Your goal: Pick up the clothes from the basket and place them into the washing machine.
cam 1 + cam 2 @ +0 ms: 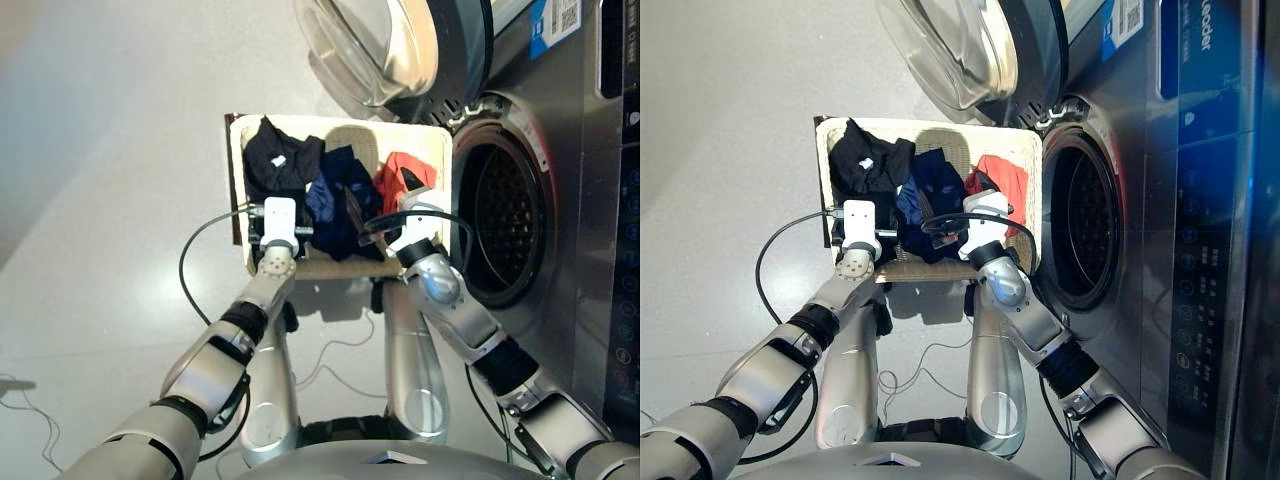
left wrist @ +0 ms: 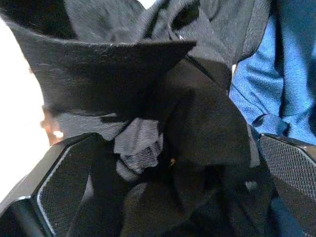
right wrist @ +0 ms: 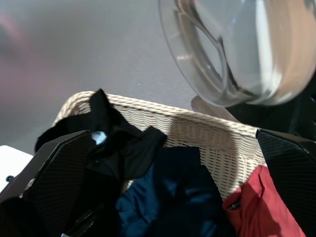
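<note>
All 3 garments lie inside the cream basket point(image 1: 436, 150) — left gripper point(image 2: 163, 163) spread around the black garment point(image 1: 281, 158); right gripper point(image 3: 168, 173) spread over the navy garment point(image 1: 338, 195); washing machine point(image 1: 560, 200) drum gapes beside.

3 clothes point(image 1: 335, 190) in basket point(image 1: 240, 215) — machine point(image 1: 560, 200) open

Left wrist view: the left gripper point(image 2: 163, 197) stood with its two black fingers point(image 2: 64, 185) spread wide apart, textured pads facing inward. Between them lay a heap of the black garment point(image 2: 197, 118), crumpled and folded, filling most of the gap and touching or overlapping both fingers. A stiff flat fold of it point(image 2: 108, 59) jutted across above the heap. Just beside it, at one edge, was the navy blue garment point(image 2: 276, 84). A pale bright surface point(image 2: 17, 108) showed on the other side.
</note>
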Tool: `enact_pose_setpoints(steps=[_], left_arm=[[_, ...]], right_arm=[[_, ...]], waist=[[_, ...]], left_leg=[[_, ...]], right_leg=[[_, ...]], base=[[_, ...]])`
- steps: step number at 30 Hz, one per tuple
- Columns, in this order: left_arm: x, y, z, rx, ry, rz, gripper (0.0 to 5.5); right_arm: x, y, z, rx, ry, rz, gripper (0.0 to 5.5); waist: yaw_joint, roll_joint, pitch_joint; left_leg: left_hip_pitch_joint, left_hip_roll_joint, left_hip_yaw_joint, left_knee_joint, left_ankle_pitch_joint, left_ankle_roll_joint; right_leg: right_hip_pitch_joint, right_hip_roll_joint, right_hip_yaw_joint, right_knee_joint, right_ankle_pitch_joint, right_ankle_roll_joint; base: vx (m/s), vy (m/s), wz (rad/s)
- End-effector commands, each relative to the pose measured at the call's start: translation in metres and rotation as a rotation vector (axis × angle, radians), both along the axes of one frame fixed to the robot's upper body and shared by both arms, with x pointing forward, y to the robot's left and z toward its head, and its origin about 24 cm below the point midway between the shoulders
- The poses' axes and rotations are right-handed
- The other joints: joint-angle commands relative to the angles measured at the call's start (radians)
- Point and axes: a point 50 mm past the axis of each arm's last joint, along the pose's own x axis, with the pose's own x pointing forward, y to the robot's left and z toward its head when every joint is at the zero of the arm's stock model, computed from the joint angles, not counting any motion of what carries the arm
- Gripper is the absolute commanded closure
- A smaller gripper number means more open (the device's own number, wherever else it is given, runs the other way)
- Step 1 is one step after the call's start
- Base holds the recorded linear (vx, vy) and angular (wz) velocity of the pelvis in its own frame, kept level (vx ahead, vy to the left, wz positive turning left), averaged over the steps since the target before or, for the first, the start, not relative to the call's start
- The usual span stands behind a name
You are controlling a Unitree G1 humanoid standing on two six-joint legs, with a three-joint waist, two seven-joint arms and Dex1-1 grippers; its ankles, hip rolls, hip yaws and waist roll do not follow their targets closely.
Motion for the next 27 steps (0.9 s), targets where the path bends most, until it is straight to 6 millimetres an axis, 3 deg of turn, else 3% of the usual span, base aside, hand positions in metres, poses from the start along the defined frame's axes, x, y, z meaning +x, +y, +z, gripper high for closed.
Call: enact_pose_setpoints(steps=[1, 9, 14, 27], left_arm=[[0.015, 0.010, 0.025, -0.035, -0.083, 0.084, 0.00], [0.027, 0.027, 0.043, -0.074, -0.094, 0.171, 0.00], [0.035, 0.047, 0.058, -0.076, -0.104, 0.235, 0.00], [0.037, 0.084, 0.069, -0.039, -0.095, 0.336, 0.00]], right_arm=[[-0.020, 0.014, 0.042, 0.167, -0.195, 0.100, 0.00], [-0.024, 0.017, 0.050, 0.200, -0.213, 0.139, 0.00], [-0.027, 0.017, 0.056, 0.225, -0.231, 0.170, 0.00], [-0.027, 0.007, 0.057, 0.215, -0.247, 0.147, 0.00]], waist=[[-0.005, -0.043, -0.008], [-0.019, -0.056, -0.008], [-0.028, -0.069, -0.008], [-0.035, -0.087, -0.008]], left_leg=[[-0.070, 0.037, -0.068, 0.180, -0.124, -0.033], [-0.162, 0.054, -0.074, 0.266, -0.155, -0.039], [-0.229, 0.067, -0.089, 0.359, -0.194, -0.040], [-0.284, 0.079, -0.098, 0.419, -0.217, -0.041]], right_leg=[[-0.013, 0.000, 0.002, -0.045, 0.080, 0.058], [-0.100, 0.009, 0.010, 0.021, 0.059, 0.054], [-0.160, 0.010, 0.014, 0.093, 0.034, 0.052], [-0.209, 0.012, 0.014, 0.135, 0.020, 0.056]], base=[[0.000, 0.000, 0.000], [0.000, 0.000, 0.000], [0.000, 0.000, 0.000], [0.000, 0.000, 0.000]])
